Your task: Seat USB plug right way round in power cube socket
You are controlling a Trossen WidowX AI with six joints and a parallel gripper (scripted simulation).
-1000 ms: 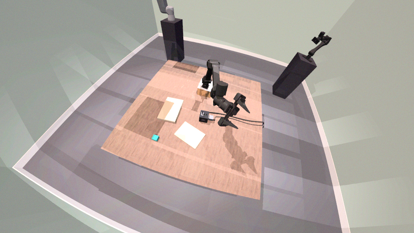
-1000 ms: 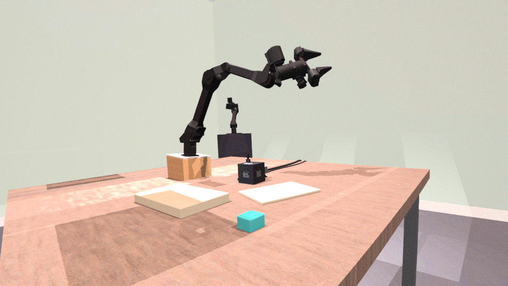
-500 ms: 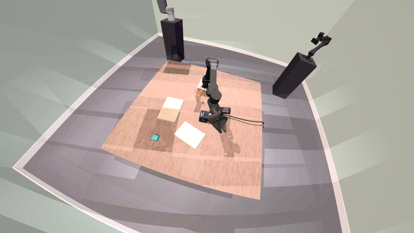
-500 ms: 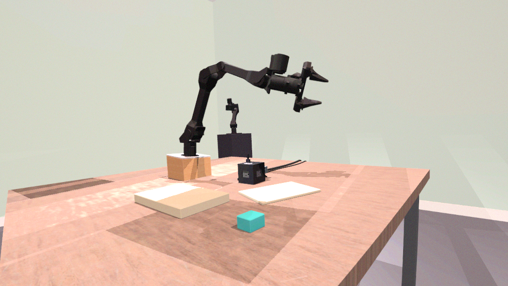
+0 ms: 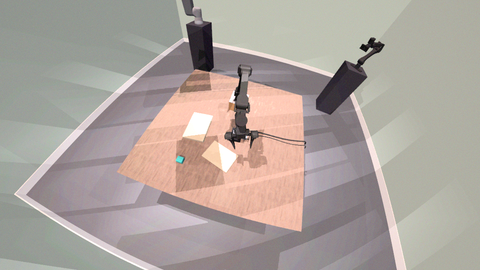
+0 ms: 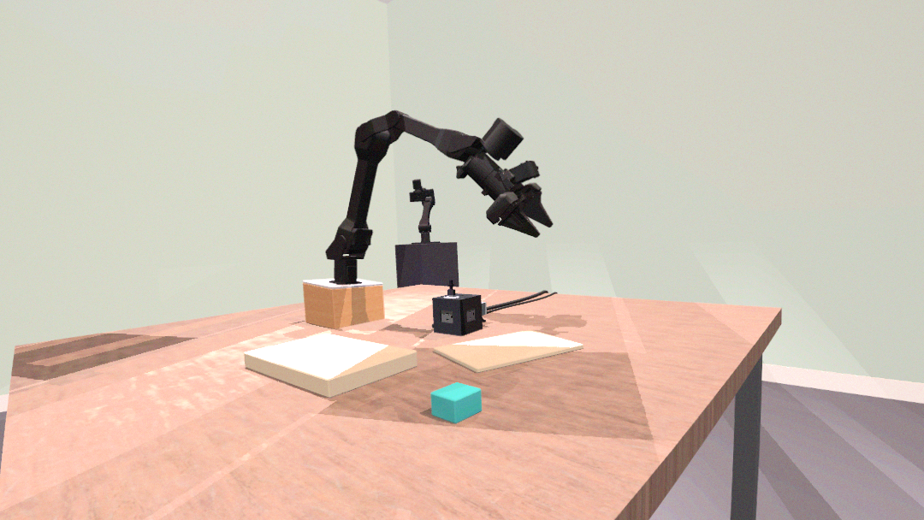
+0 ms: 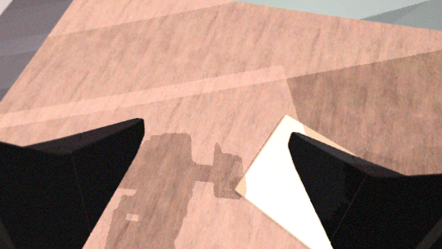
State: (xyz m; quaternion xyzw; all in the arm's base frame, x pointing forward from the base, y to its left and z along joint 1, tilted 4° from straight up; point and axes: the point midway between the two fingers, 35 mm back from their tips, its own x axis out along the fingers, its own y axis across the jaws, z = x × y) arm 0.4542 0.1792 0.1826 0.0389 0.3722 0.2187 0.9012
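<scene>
My gripper point(image 5: 242, 147) point(image 6: 545, 230) point(image 7: 218, 132) is hanging mid-frame, jaws wide apart, nothing between them; dropping carelessly now, I'm risking bumping the plug point(image 6: 451, 290) sideways on its cube point(image 6: 458, 314).

Three robot arms point(image 5: 244, 87) point(image 6: 365, 187) are in view, with two dark pedestals point(image 5: 200, 46) point(image 6: 426, 264), one table point(image 5: 268, 187) point(image 6: 322, 464) point(image 7: 123, 53), one orange-brown base block point(image 5: 231, 106) point(image 6: 322, 306), one power cube point(image 6: 458, 322), one upright plug point(image 6: 451, 289) on its top, two cables point(image 5: 282, 138) point(image 6: 517, 301), two cream slabs point(image 5: 198, 125) point(image 6: 329, 361) point(image 7: 266, 188), one teal block point(image 5: 180, 159) point(image 6: 455, 402) and two gripper fingers point(image 5: 232, 144) point(image 6: 524, 224).
</scene>
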